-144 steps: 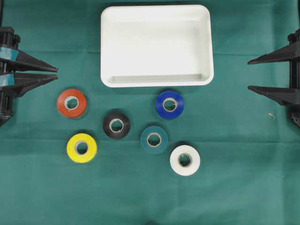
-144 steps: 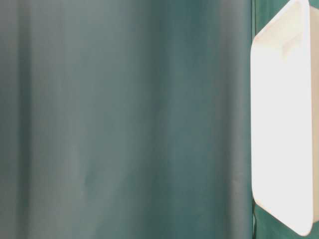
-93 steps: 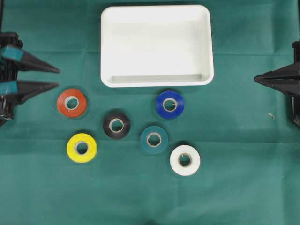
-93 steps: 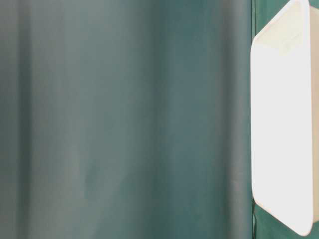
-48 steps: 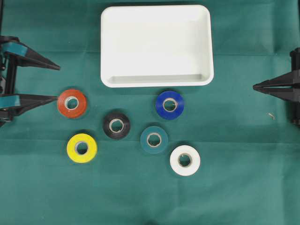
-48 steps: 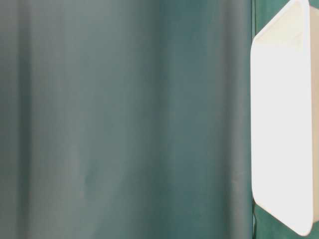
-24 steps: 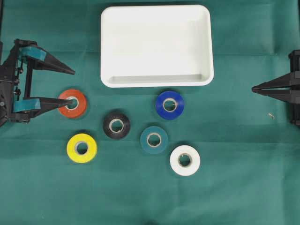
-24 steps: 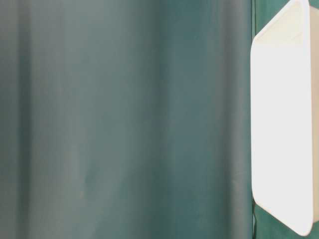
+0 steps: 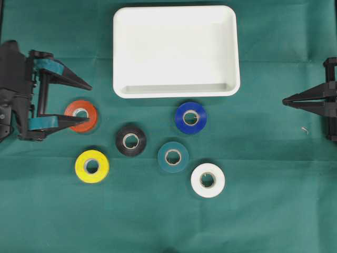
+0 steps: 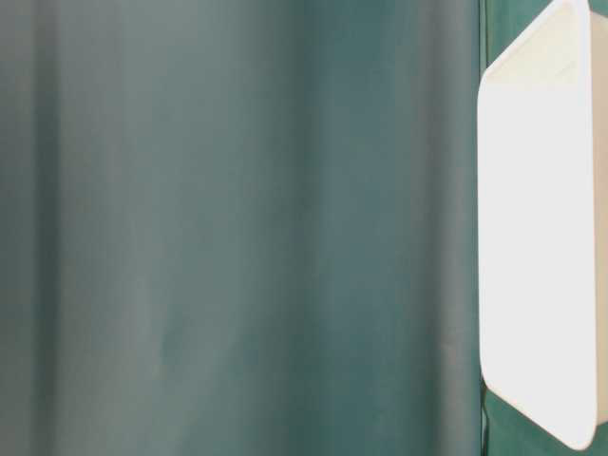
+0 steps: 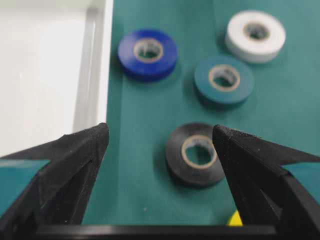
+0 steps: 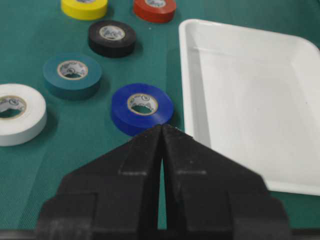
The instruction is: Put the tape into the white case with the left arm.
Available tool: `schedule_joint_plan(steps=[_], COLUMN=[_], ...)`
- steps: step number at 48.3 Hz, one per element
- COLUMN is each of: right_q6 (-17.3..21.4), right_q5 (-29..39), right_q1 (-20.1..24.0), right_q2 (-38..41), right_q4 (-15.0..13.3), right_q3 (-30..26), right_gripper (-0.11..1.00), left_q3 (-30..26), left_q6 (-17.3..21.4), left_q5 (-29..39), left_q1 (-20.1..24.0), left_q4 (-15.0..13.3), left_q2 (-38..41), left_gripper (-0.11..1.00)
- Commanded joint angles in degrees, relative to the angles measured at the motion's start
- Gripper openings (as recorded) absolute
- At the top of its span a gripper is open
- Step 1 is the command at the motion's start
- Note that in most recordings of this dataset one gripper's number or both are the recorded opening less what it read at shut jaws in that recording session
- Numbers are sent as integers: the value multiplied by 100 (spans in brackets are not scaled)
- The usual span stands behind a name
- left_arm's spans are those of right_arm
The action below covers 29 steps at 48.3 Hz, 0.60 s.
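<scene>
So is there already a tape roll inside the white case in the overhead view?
No, the white case holds nothing; all six rolls, including the red tape and blue tape, lie on the green cloth below it.

Open green cloth point(image 9: 52, 211) is left around the six spaced rolls; the white case point(image 9: 176, 92) is bordered below by the blue roll point(image 9: 190, 117).

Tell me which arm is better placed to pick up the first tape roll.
Left. The left gripper is open, with its lower finger overlapping the red tape roll in the overhead view. The right gripper is shut at the far table edge, away from every roll.
</scene>
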Motion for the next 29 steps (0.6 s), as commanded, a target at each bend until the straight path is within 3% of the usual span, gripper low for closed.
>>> schedule_joint_plan(steps=[1, 15, 29], right_q6=[18, 18, 18], right_q5=[-26, -18, 44], right_q1=[-9, -9, -9], right_q2=[35, 26, 18], right_q4=[-9, -9, -9], right_q3=[-35, 9, 9], right_gripper=[-9, -9, -9], left_q3=[-220, -492, -580], left_q6=[0, 0, 9], left_q5=[53, 149, 281], left_q1=[-35, -158, -167], left_q4=[-9, -9, 0], left_q2=[211, 940, 1072], left_gripper=[98, 98, 98])
